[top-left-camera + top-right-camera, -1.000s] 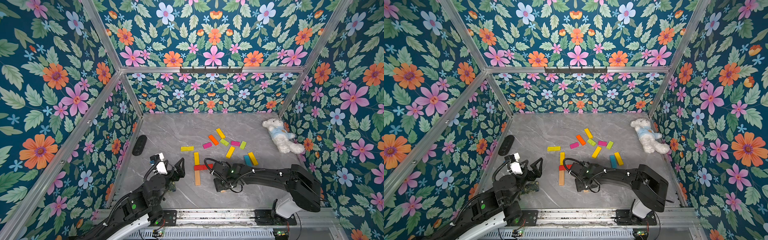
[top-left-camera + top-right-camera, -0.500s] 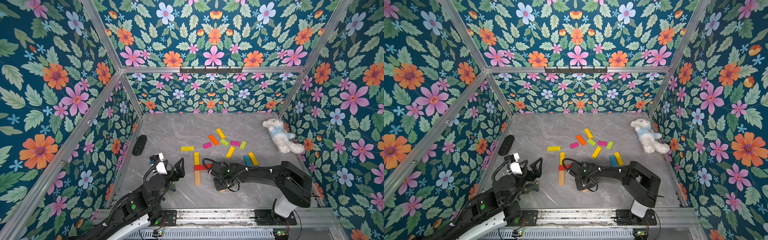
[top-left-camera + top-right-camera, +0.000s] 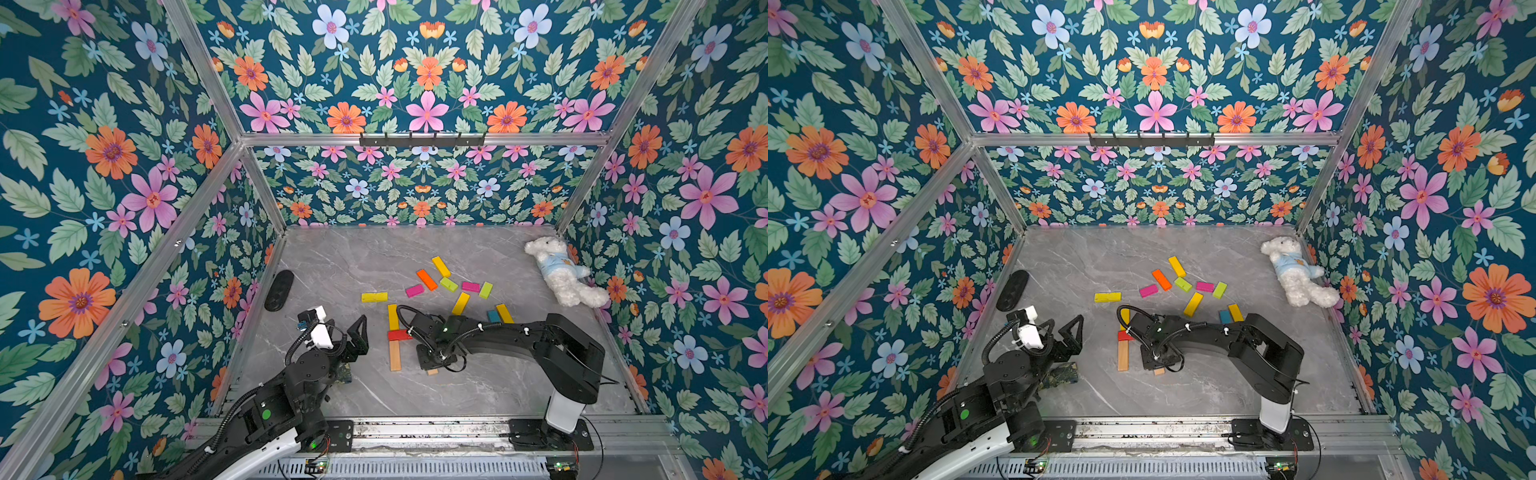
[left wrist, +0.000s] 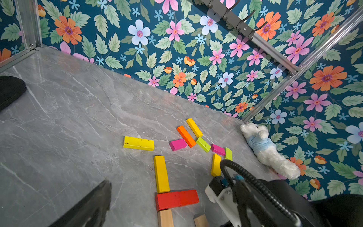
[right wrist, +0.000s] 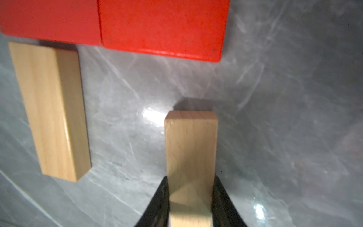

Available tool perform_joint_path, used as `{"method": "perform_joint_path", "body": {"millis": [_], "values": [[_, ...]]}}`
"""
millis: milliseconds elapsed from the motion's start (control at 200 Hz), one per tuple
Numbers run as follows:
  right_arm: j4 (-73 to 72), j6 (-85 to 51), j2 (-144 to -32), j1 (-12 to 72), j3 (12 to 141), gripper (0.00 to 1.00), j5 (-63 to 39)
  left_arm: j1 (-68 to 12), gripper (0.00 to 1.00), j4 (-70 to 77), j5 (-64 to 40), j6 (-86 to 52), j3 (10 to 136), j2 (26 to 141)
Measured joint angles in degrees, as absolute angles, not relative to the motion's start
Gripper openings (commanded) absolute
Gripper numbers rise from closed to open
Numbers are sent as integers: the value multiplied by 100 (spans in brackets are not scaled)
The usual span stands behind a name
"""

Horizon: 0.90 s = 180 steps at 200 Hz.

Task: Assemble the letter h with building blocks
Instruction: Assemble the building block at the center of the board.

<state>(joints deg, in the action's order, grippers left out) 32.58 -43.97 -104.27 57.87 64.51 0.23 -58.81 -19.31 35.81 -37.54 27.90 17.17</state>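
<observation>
Lower centre of frame, the h was nearly built: one yellow block point(image 3: 392, 316), two red blocks point(image 3: 399, 335) and one wood block point(image 3: 395, 356) were laid. A second wood block point(image 5: 191, 141) was clamped in the right tool point(image 5: 190, 182), not yet seated. The left tool point(image 3: 352, 338) was spread apart. Left loose: four yellow point(image 3: 374, 296), two magenta point(image 3: 414, 290), two lime point(image 3: 449, 284), one orange point(image 3: 427, 279), one blue point(image 3: 493, 316).

Bright, even overhead light is filling both top views, and the arms are casting only short, soft shadows on the marble floor point(image 3: 353, 257). The right wrist view is rendering soft throughout. There, a glare patch is burning on the floor just beside the free end of the plain wood block point(image 5: 191, 149). A diffuse shadow is lying just beyond that end. The red blocks point(image 5: 161, 29) farther beyond it are blurring slightly.
</observation>
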Motion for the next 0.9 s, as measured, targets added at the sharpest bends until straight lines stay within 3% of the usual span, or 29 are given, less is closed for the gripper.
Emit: {"method": "perform_joint_path", "body": {"millis": [900], "values": [[3828,-4788,-10890,5736,7124,25,191,-5881,99,-1949,3623,-3710,2801,1662]]}}
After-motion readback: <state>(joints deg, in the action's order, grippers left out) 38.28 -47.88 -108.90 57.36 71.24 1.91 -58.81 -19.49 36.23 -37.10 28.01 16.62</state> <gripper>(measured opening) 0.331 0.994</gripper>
